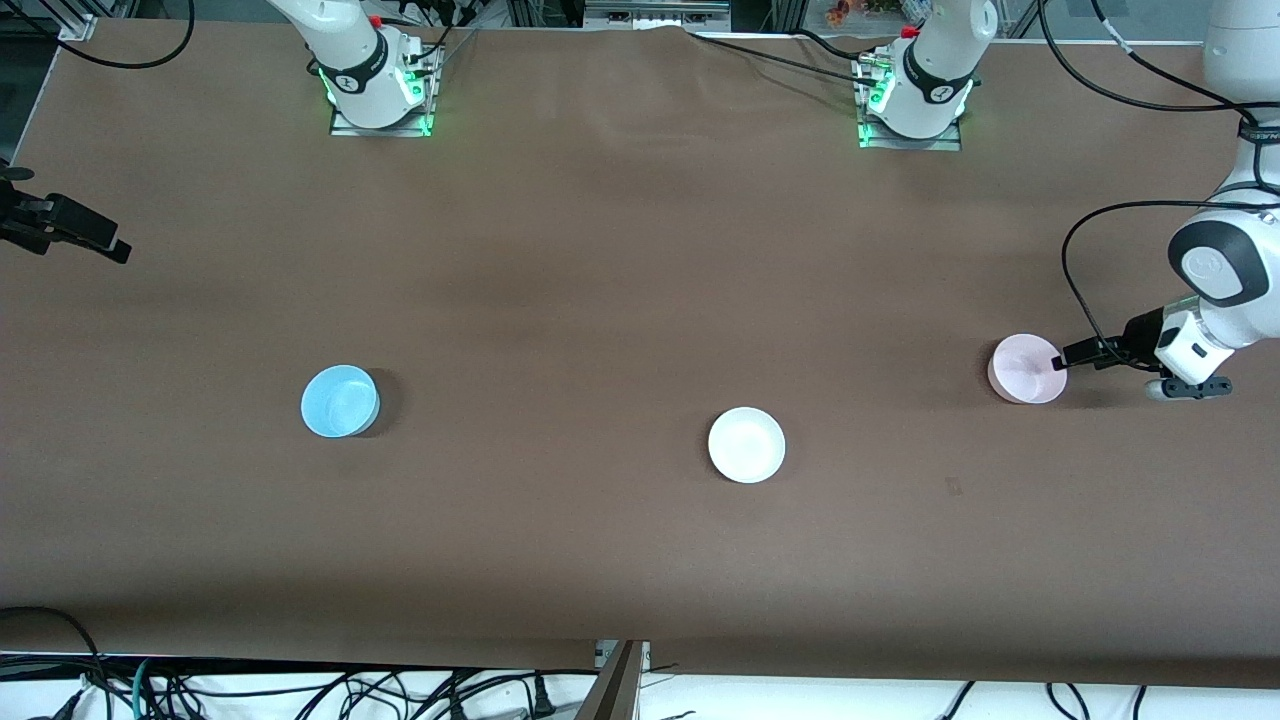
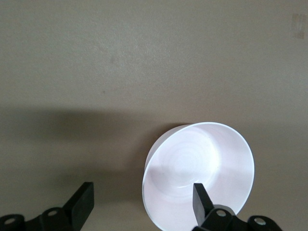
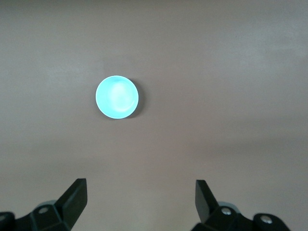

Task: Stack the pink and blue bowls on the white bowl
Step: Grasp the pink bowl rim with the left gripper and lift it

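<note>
Front view first: nearest the camera we see the white bowl on the brown table. Slightly farther sit the blue bowl, toward the right arm's end, and the pink bowl, toward the left arm's end. Our left gripper straddles the pink bowl's rim, jaws wide, one finger inside. Our right gripper waits high up, jaws wide, with the blue bowl well below it.
</note>
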